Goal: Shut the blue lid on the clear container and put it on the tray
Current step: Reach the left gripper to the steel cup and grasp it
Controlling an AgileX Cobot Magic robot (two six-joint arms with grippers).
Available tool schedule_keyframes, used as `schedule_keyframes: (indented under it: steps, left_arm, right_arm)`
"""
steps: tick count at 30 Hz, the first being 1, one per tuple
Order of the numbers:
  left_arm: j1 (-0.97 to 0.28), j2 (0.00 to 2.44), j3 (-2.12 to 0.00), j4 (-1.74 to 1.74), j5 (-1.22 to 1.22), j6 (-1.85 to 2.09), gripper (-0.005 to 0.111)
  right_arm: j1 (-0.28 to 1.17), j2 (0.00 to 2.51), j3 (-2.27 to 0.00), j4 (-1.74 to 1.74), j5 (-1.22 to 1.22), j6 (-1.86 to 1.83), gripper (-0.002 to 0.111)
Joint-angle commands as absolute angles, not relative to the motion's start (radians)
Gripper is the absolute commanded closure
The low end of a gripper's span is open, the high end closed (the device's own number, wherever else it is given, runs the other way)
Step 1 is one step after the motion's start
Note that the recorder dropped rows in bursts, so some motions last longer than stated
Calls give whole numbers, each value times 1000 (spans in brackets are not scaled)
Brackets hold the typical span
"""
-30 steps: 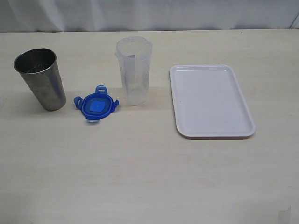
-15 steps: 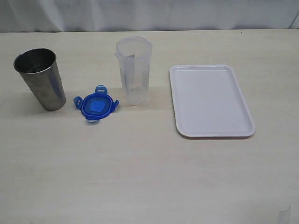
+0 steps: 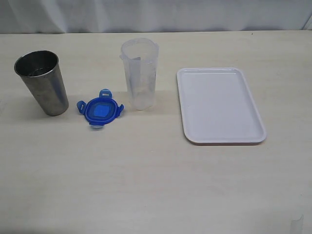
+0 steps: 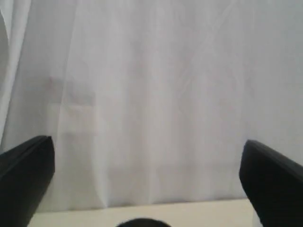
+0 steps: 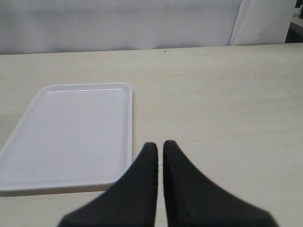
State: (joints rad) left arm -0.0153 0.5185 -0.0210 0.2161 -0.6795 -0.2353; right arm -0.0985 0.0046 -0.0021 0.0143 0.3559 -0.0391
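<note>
The blue lid (image 3: pixel 100 110) lies flat on the table, just left of the clear container (image 3: pixel 140 73), which stands upright and uncovered. The white tray (image 3: pixel 219 105) sits bare to the right of the container; the right wrist view shows it too, tray (image 5: pixel 71 135). Neither arm appears in the exterior view. My left gripper (image 4: pixel 147 175) is open, its two black fingers far apart at the frame's sides, facing a white curtain. My right gripper (image 5: pixel 160 147) is shut with nothing in it, hovering over the table beside the tray's edge.
A grey steel cup (image 3: pixel 43 82) stands upright left of the lid. A white curtain (image 3: pixel 156 14) backs the far table edge. The light wooden tabletop (image 3: pixel 146 185) stretches toward the front.
Nothing has moved in the exterior view; lid, container, cup and tray stay where they were.
</note>
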Motion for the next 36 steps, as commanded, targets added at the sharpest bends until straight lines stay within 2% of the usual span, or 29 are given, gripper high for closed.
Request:
schedule_keyframes:
  steps: [1, 4, 7, 13, 26, 36]
  left_arm:
    - [-19, 843, -27, 225, -895, -193, 2]
    - [-19, 1134, -27, 225, -1096, -147, 2]
    - [-19, 1300, -27, 225, -1221, -124, 2]
    - [-19, 1550, -78, 267, -1221, -119, 2]
    - [-19, 1830, -262, 297, -1221, -109, 2]
    - [-19, 1954, -408, 295, -1221, -109, 2]
  right_arm:
    - [-103, 0, 0, 13, 343, -38, 104]
    - [-103, 0, 0, 13, 343, -38, 104]
    - [-103, 0, 0, 13, 343, -38, 104]
    - [-103, 0, 0, 13, 343, -38, 104]
    - [-103, 0, 0, 13, 343, -38, 104]
    - [-103, 0, 0, 13, 343, -38, 104]
